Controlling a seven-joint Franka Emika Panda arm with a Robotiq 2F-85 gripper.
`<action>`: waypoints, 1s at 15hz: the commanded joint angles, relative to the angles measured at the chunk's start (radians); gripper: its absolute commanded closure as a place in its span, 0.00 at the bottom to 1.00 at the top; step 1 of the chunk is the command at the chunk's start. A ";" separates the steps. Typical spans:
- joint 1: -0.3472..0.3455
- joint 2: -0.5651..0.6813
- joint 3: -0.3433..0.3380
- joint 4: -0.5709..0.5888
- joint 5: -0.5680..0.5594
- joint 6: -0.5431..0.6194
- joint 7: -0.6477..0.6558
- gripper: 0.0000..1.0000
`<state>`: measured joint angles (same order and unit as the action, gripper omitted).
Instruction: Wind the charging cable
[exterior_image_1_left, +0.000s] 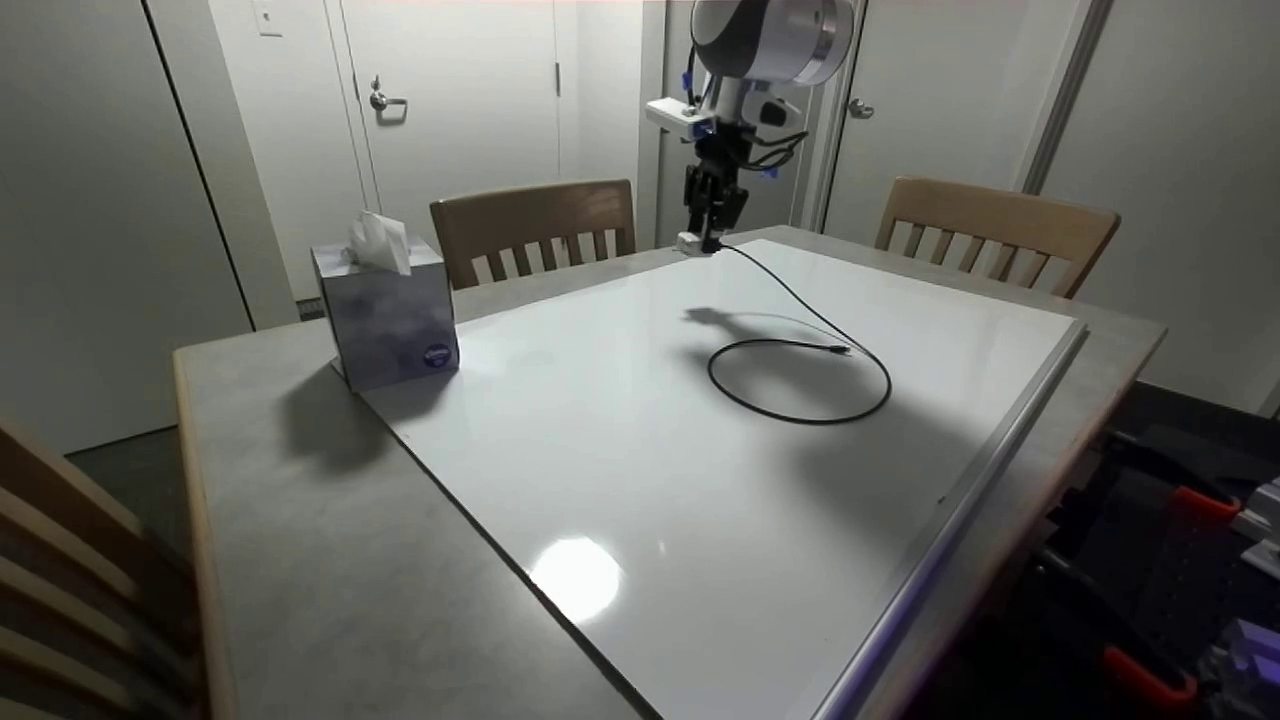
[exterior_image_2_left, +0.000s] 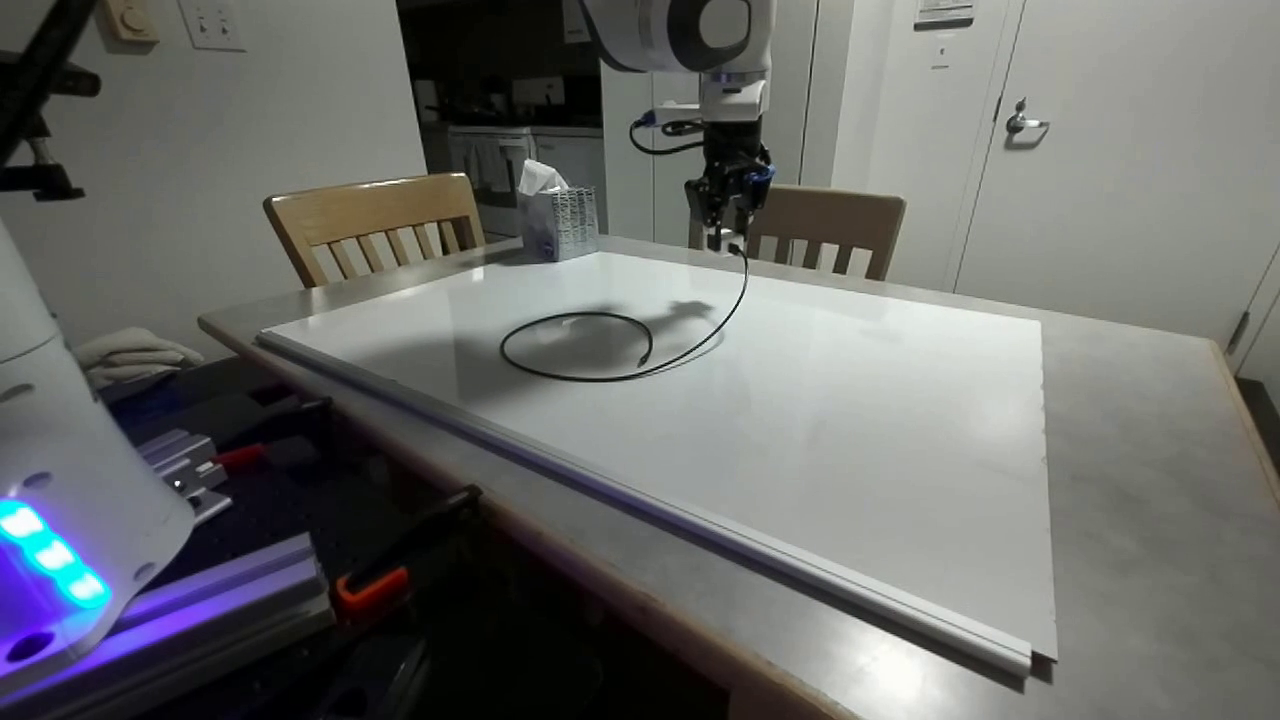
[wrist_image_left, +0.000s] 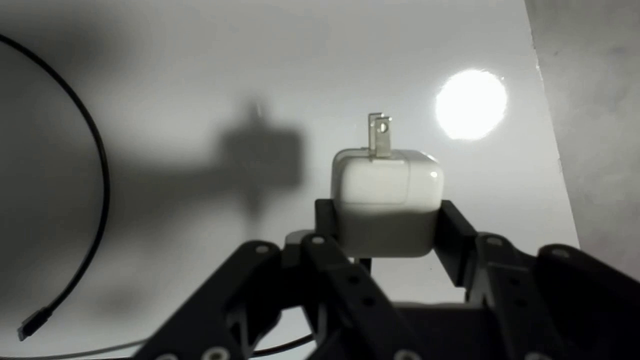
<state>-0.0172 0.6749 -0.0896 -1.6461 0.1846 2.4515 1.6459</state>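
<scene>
My gripper (wrist_image_left: 388, 224) is shut on the white plug (wrist_image_left: 382, 182) of the charging cable, a pad pressed to each side and the metal prongs pointing away from the wrist. In both exterior views the gripper (exterior_image_1_left: 706, 234) (exterior_image_2_left: 727, 236) hangs above the far part of the whiteboard. From the plug, the black charging cable (exterior_image_1_left: 809, 421) (exterior_image_2_left: 590, 379) slopes down and lies on the board in one wide, unclosed loop. Its free connector end (exterior_image_1_left: 838, 349) (wrist_image_left: 33, 324) rests inside the curve. Part of the cable is hidden behind the fingers in the wrist view (wrist_image_left: 103, 165).
A whiteboard (exterior_image_1_left: 600, 460) with a raised rail (exterior_image_2_left: 700, 527) along one edge covers much of the grey table (exterior_image_1_left: 330, 600). A tissue box (exterior_image_1_left: 395, 325) stands at a board corner. Wooden chairs (exterior_image_1_left: 540, 205) (exterior_image_2_left: 380, 215) surround the table. The robot's base (exterior_image_2_left: 70, 480) is beside it.
</scene>
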 joint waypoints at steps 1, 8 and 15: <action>0.001 0.021 0.036 0.047 0.009 -0.075 -0.095 0.74; 0.030 0.073 0.117 0.105 0.010 -0.172 -0.380 0.74; 0.104 0.107 0.092 0.095 -0.062 -0.230 -0.637 0.74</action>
<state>0.0619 0.7731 0.0228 -1.5702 0.1629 2.2712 1.1052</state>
